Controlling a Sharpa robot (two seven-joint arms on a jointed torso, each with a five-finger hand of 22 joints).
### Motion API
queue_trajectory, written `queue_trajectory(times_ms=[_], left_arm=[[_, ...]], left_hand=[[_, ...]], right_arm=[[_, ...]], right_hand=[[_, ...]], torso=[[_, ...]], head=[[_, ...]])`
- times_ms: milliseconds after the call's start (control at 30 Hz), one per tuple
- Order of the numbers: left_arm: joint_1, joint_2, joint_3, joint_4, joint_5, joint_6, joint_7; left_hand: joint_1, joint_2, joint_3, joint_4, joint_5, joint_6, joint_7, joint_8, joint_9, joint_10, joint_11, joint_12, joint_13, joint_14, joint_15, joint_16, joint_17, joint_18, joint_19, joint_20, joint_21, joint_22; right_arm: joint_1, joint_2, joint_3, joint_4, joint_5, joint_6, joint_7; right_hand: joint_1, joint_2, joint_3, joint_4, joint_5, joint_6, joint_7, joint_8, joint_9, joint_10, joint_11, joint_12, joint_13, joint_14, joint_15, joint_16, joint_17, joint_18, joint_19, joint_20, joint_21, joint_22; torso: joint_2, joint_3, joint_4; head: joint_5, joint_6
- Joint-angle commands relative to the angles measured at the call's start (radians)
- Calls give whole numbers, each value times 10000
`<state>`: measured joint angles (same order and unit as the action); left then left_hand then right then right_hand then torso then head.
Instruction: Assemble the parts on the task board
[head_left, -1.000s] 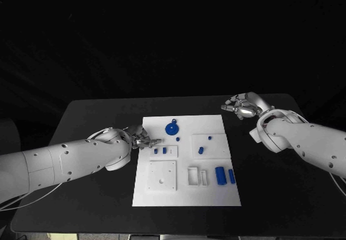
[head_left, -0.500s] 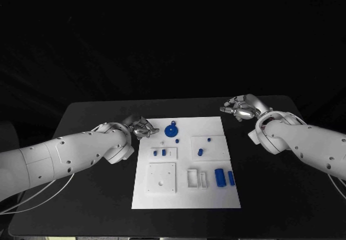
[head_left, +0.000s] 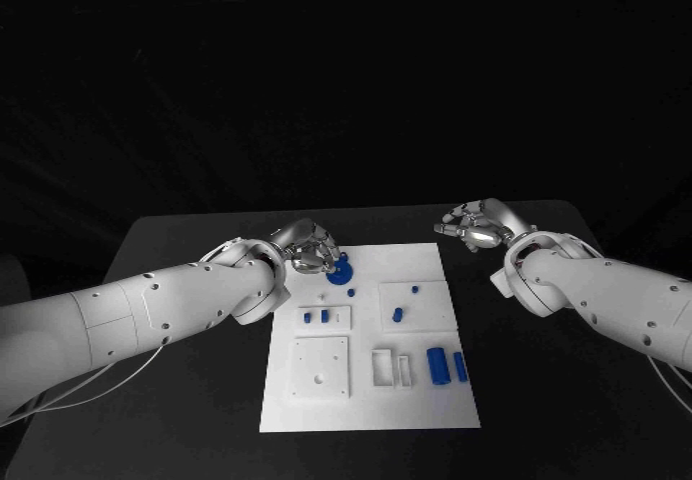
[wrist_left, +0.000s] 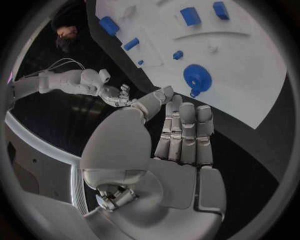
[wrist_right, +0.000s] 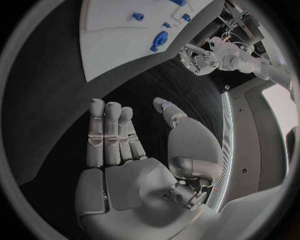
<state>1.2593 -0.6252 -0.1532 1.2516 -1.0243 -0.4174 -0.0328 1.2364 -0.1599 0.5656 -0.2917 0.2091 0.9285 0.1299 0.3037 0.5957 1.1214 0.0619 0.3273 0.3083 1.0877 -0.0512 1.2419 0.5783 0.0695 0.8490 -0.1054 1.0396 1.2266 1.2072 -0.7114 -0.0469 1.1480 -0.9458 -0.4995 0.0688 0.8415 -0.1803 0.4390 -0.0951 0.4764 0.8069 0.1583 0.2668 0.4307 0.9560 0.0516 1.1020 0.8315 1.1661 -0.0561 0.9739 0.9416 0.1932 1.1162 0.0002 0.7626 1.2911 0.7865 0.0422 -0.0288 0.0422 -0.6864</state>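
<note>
I have the left hand (head_left: 309, 252) over the far-left part of the task board (head_left: 433, 400), right beside the round blue disc (head_left: 340, 270). From the wrist camera its fingers (wrist_left: 186, 134) lie straight and side by side, thumb apart, nothing between them; the disc sits on the board just past the fingertips. From the head camera I cannot tell whether any fingertip touches it.

The right hand (head_left: 475, 224) hovers over the dark surface (head_left: 577, 400) off the board's far-right corner, palm open, holding nothing.

The other parts lie on the board: a small pair (head_left: 315, 318) on the raised plate nearer than the disc, another small pair (head_left: 404, 302) to the right of that, and two longer blocks (head_left: 446, 368) near the right edge, beside an open rectangular frame (head_left: 392, 368). A square plate (head_left: 320, 367) with holes lies at the near left.

Handling guess: the disc looks like rigid moulded plastic, light, smooth, likely slippery. It has a hub in the middle and a small tab on its rim. I would pinch it across the rim, thumb opposite a finger, not at the tab.

No brand, label or writing readable anywhere.
</note>
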Motion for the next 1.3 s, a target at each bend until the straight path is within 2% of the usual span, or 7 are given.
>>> queue_trajectory(times_ms=[33,367,500,767,1100,1233,1300], left_arm=[[51,223,-9,-93,-1687,535,424],[136,932,-83,-596,-3604,1484,-64],[133,1260,-212,-886,-4056,1436,3],[104,1683,-467,-1325,-4239,1584,21],[-93,1920,-499,-1656,-4264,1663,12],[-143,2016,-650,-1840,-4264,1578,22],[-149,2064,-674,-1963,-4271,1502,64]], left_hand=[[-73,-155,-60,19,-24,-60,-77,-90,-34,18,76,-210,-64,8,93,-25,-4,237,72,-363,-39,28],[-159,-207,-79,48,-46,39,-72,-94,-74,107,108,-662,-162,198,118,107,56,351,276,-333,52,84],[-203,-215,-73,72,-67,91,-42,-96,-92,112,129,-839,-197,256,134,179,89,399,365,-322,112,121],[-238,-220,-5,82,-117,185,-35,-115,-133,-47,219,-1289,-370,270,219,239,109,484,422,-247,161,178],[-342,-257,1,133,-187,134,-9,-208,-197,-136,292,-1594,-511,250,291,257,106,541,426,-169,171,212],[-366,-248,-1,145,-194,129,-8,-225,-210,-120,295,-1645,-536,266,294,284,115,557,442,-161,185,224],[-374,-249,-2,149,-196,120,-5,-235,-216,-117,298,-1665,-546,272,297,295,119,565,451,-159,193,230]], right_arm=[[-7,35,3,-13,26,88,137],[-8,89,3,-15,27,90,141],[-8,133,3,-15,27,91,145],[-9,214,3,-22,27,96,156],[-11,242,3,-12,27,104,159],[-11,254,3,-12,27,92,161],[-11,262,3,-16,27,92,164]], right_hand=[[-86,21,5,-48,32,8,69,56,-14,-76,4,57,-12,94,-5,-40,12,686,87,-9,-34,16],[-79,25,9,-57,33,4,70,55,-15,-79,5,59,-16,93,-4,-43,13,686,87,-9,-38,19],[-77,26,9,-59,33,4,71,55,-16,-80,6,60,-17,93,-3,-43,13,686,87,-9,-39,20],[-75,29,10,-63,33,3,71,55,-16,-80,6,62,-20,93,-3,-44,14,686,88,-9,-41,22],[-75,33,10,-67,35,3,72,55,-17,-82,7,64,-23,94,-2,-45,14,686,89,-8,-43,25],[-76,35,10,-70,35,2,72,55,-18,-83,7,66,-25,95,-2,-46,15,686,90,-8,-45,27],[-76,35,9,-71,35,2,73,55,-18,-83,8,66,-26,95,-2,-46,15,686,90,-7,-45,27]], torso=[[3,12,-1],[-2,16,10],[0,17,7],[16,13,-22],[14,4,12],[11,3,16],[14,0,16]], head=[[-27,56],[-30,114],[-19,130],[0,126],[-73,111],[-75,96],[-83,99]])
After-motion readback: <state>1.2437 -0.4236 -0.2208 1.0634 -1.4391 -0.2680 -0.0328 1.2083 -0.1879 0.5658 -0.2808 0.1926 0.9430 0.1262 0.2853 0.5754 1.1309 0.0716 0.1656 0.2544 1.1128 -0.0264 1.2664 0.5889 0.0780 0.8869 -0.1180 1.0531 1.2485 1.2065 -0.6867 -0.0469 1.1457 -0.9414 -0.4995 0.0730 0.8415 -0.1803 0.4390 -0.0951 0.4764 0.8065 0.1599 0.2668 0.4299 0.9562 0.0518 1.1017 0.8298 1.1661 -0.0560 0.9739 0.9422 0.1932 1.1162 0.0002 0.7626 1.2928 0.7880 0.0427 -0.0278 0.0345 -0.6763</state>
